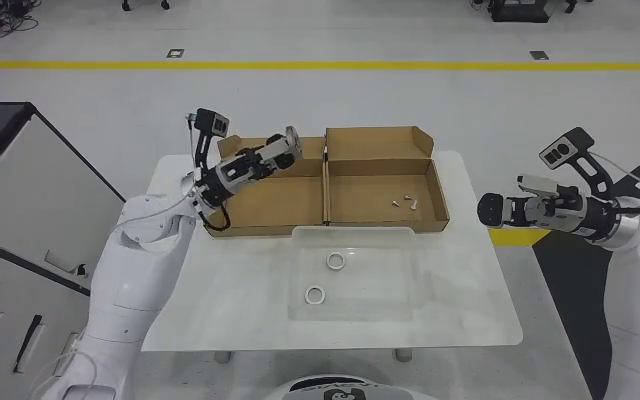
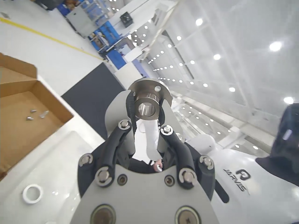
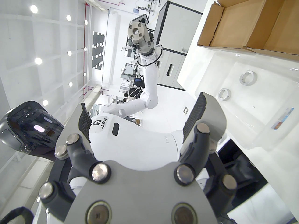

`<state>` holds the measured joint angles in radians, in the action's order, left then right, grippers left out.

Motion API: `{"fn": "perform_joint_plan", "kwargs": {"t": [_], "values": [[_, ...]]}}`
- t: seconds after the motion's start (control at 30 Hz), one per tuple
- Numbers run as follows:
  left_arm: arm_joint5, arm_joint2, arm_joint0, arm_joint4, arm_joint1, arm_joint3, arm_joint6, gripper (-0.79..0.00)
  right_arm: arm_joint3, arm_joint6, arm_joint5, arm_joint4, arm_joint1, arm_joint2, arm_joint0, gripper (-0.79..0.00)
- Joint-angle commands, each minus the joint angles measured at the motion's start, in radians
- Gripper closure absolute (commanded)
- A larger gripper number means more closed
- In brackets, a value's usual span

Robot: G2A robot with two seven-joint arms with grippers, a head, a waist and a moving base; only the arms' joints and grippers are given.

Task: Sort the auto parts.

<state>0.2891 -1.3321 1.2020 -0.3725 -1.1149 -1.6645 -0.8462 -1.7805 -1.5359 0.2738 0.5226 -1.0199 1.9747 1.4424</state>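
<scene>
The left end effector holds a metal flanged part above the left cardboard box, so dropping-off seems in hand; next it must lower and release; the right end effector hangs wide open beside the worktop.

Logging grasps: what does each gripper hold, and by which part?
Left gripper holds the metal flanged part by its narrow barrel; right gripper holds nothing.

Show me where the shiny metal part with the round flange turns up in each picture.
Top view: flanged metal part left of centre, over the left cardboard box, in the left gripper.
Left wrist view: the part mid-picture, clamped in that gripper.
Right wrist view: the part far off, on the other arm's tip.
Shared landmark: the clear tray holding white rings.
</scene>
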Motion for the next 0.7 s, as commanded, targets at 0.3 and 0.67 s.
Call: {"fn": "perform_joint_plan", "kwargs": {"t": [0.3,0.67], "values": [[-0.198,0.109,-0.108,0.497,0.011,0.039,-0.049,0.0,0.0,0.0,0.0,0.0,0.0,0.0,0.0,-0.785],[-0.228,0.298,-0.279,0.854,-0.009,0.191,-0.058,0.0,0.0,0.0,0.0,0.0,0.0,0.0,0.0,-0.785]]}}
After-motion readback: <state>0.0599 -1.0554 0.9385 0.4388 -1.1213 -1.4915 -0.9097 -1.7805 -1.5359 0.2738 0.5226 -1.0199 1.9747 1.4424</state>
